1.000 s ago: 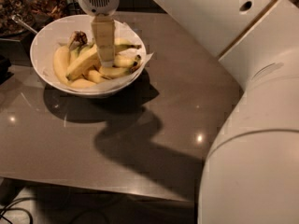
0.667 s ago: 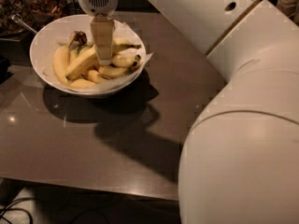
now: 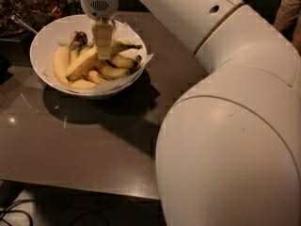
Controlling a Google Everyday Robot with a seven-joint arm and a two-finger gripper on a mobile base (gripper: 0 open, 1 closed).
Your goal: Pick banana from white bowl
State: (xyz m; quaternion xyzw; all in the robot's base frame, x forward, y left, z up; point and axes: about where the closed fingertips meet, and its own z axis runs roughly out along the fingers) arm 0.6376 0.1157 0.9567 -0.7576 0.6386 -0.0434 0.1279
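Right, my claw (image 3: 102, 44) sat at the white bowl's (image 3: 41, 40) centre, on the banana (image 3: 81, 65) that ran toward 8 o'clock; whether it gripped, I couldn't tell. The bunch (image 3: 115, 66) at 3 o'clock crowded close, so I risked snagging it or losing the banana.

Hand (image 3: 104, 54) low inside white bowl (image 3: 49, 32)

The claw (image 3: 103, 48) hangs over the white bowl (image 3: 41, 51), with its tip down among the bananas. It hides part of the banana (image 3: 81, 65) under it. The top edge cuts off the claw's upper part. The big white arm (image 3: 235, 140) hides the table's (image 3: 70, 145) right side and runs off 3 edges, top, right and bottom.
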